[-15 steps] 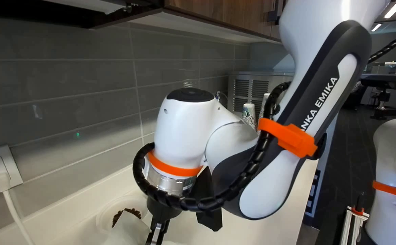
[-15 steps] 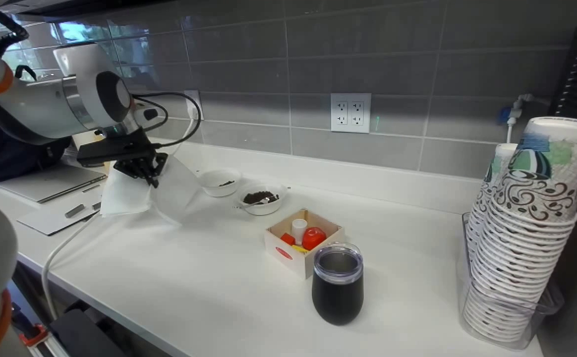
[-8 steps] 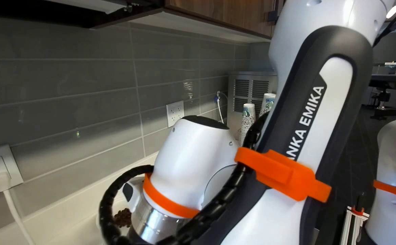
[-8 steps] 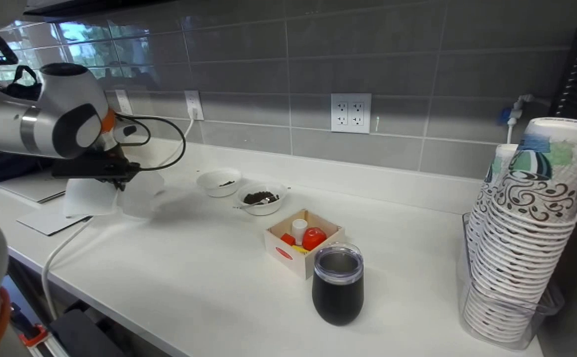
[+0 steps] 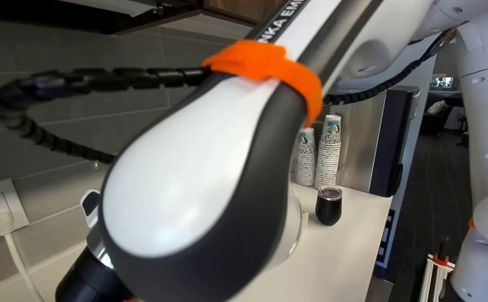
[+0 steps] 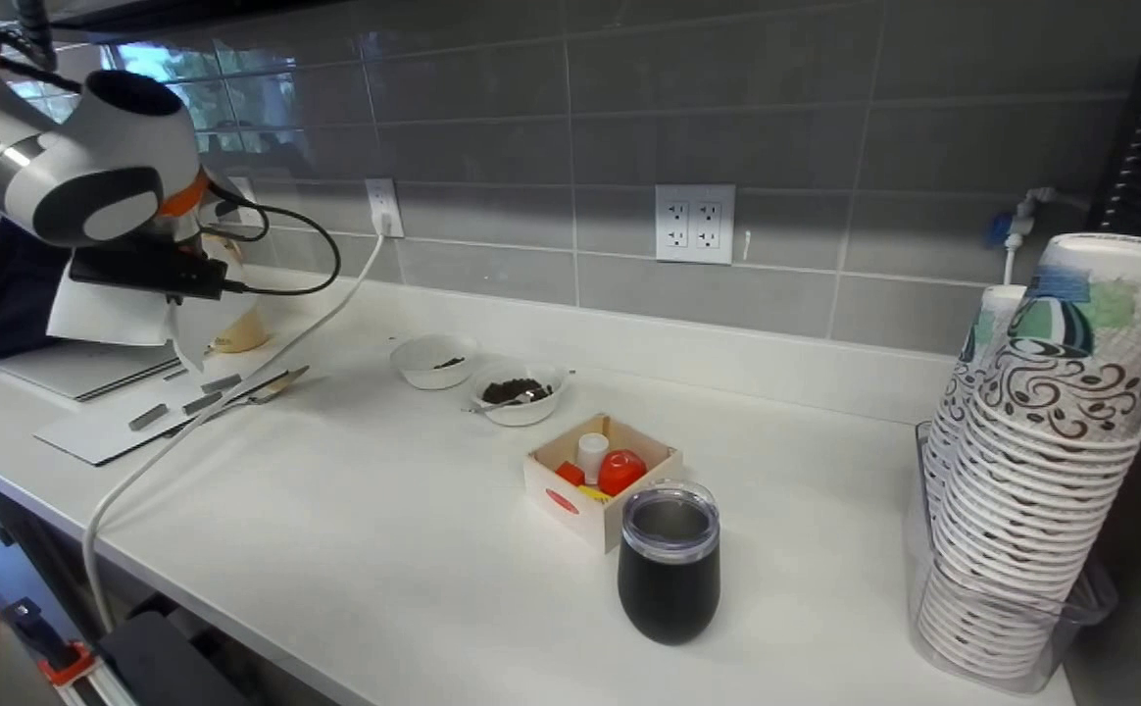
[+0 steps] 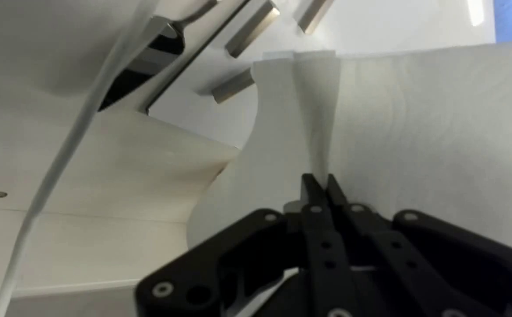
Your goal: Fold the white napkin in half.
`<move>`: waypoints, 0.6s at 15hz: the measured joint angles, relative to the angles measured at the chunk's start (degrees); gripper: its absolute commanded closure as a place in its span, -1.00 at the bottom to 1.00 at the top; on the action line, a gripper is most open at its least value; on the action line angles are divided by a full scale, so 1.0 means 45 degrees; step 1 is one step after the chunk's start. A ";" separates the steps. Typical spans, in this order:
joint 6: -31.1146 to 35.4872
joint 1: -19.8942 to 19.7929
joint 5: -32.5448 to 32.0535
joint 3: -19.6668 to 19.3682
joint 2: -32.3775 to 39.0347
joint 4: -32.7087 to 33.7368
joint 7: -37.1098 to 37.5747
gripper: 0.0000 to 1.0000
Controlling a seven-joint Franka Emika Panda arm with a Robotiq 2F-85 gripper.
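In the wrist view: black two-fingered gripper (image 7: 321, 179) is pinching, tips together, a gathered ridge of the thin plain white napkin (image 7: 418, 141). In an exterior view: napkin is hanging above the smooth white countertop (image 6: 414, 549). In an exterior view: white-and-dark-grey robot arm (image 5: 181, 176) is filling the centre.

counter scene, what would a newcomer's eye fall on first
Probably the robot arm, filling the middle of an exterior view, with its orange strap. Next, the white napkin, pinched in the gripper in the wrist view. Then the stacked paper cups, far right in an exterior view.
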 measured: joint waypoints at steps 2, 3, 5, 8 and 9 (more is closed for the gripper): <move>-0.0010 -0.1900 0.0446 0.1630 0.1105 0.0012 -0.0986 0.98; -0.0064 -0.2811 0.0574 0.2304 0.1671 -0.0120 -0.1271 0.98; -0.0494 -0.4640 0.0735 0.3350 0.2544 -0.0673 -0.1451 0.98; -0.1711 -0.7416 -0.0203 0.4272 0.2791 -0.2015 -0.0568 0.98; -0.2160 -0.8269 -0.0859 0.4514 0.2762 -0.2463 0.0014 0.98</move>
